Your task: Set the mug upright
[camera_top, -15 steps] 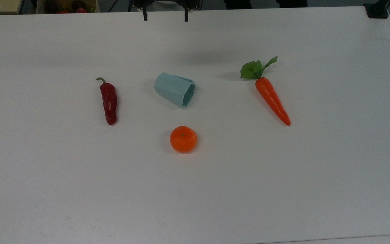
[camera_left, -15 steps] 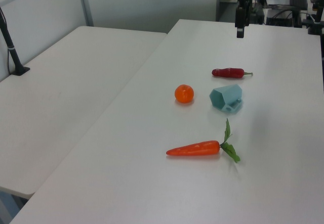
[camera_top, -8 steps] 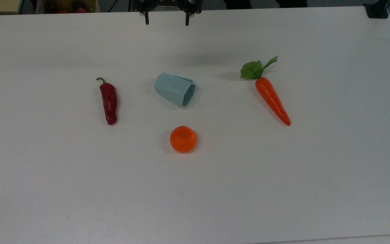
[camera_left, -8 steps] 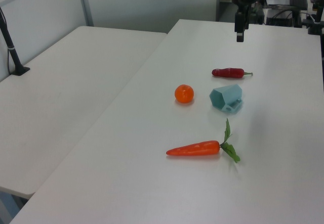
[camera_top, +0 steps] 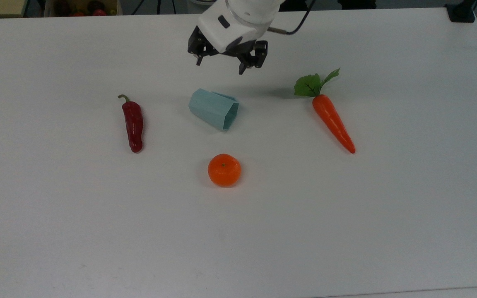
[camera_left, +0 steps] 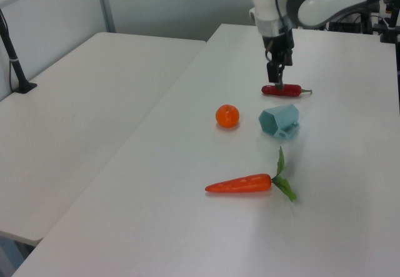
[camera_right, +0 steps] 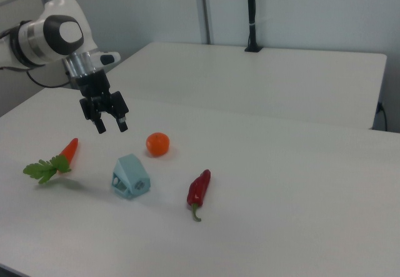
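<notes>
Mug [camera_top: 215, 109] is tipped over on its side, pretty much in the middle of the white counter [camera_top: 346, 215]. In the top view its open mouth points toward the lower right, and the narrower base sits up and to the left. Pale blue-green, all angular facets; in the right view [camera_right: 130, 177] there's a little boxy handle showing at its lower left.

Everything else is spread out around the mug and nothing touches it. In the top view the dark red chili [camera_top: 133, 123] lies off to the mug's left, the tangerine [camera_top: 224, 169] sits just below it, and the carrot [camera_top: 332, 121] with its green leaves is well out to the mug's right.

Gripper [camera_top: 220, 65] hangs in the air above the counter, just up from the mug in the top view, not touching it. Its two black fingers point downward with a wide gap between them, nothing held. In the right view the gripper [camera_right: 112, 125] sits above and a bit left of the mug.
</notes>
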You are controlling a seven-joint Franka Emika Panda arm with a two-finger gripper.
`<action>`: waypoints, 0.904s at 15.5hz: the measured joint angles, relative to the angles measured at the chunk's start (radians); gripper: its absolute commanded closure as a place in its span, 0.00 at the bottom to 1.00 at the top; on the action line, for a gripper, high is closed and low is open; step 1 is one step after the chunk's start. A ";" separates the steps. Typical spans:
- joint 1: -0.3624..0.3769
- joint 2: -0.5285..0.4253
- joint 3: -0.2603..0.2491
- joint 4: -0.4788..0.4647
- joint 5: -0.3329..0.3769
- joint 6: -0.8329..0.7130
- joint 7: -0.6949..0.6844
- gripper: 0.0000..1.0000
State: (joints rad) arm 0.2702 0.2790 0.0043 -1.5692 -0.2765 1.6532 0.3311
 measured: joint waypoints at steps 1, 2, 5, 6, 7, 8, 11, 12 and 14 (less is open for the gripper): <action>0.008 0.027 0.000 0.013 -0.020 0.000 0.041 0.00; 0.016 0.054 0.000 0.025 -0.039 0.000 0.082 0.00; 0.045 0.138 0.000 0.064 -0.090 0.000 0.177 0.00; 0.059 0.184 0.000 0.089 -0.116 0.000 0.213 0.00; 0.069 0.212 0.000 0.103 -0.138 0.000 0.237 0.00; 0.079 0.238 0.000 0.111 -0.165 0.000 0.262 0.01; 0.098 0.294 0.000 0.120 -0.237 -0.007 0.332 0.03; 0.098 0.303 0.000 0.123 -0.252 -0.027 0.345 0.03; 0.098 0.308 -0.004 0.127 -0.277 -0.082 0.349 0.08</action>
State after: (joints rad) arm 0.3680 0.5870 0.0003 -1.4418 -0.5536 1.5710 0.6798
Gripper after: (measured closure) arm 0.026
